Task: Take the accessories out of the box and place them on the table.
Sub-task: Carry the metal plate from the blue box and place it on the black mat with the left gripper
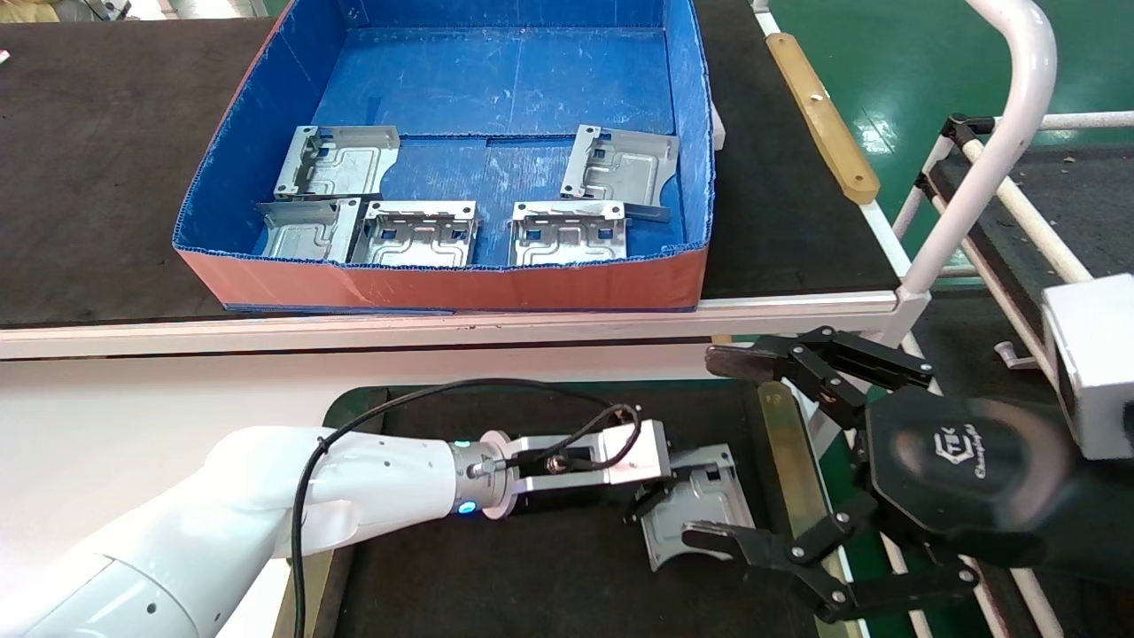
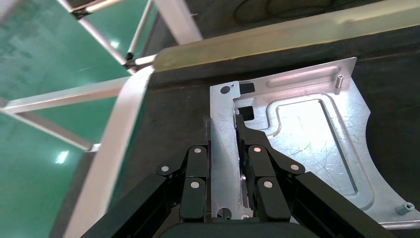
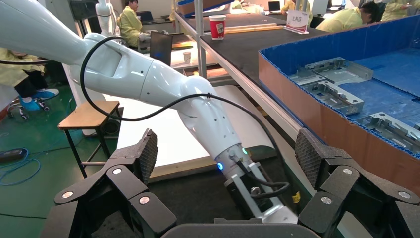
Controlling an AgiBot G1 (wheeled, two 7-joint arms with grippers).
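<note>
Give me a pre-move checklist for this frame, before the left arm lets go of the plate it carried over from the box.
1. Plate held: ok. The left gripper is shut on a raised edge of the held plate.
2. Plate over the table: ok. It sits low over the table, near the brass strip.
3. Plate resting flat on the mat: cannot tell.
4. Right gripper out of the way: not ok. It hangs open right beside the plate; one finger overlaps the plate in the head view.
5. Work left: five plates remain in the box.
</note>
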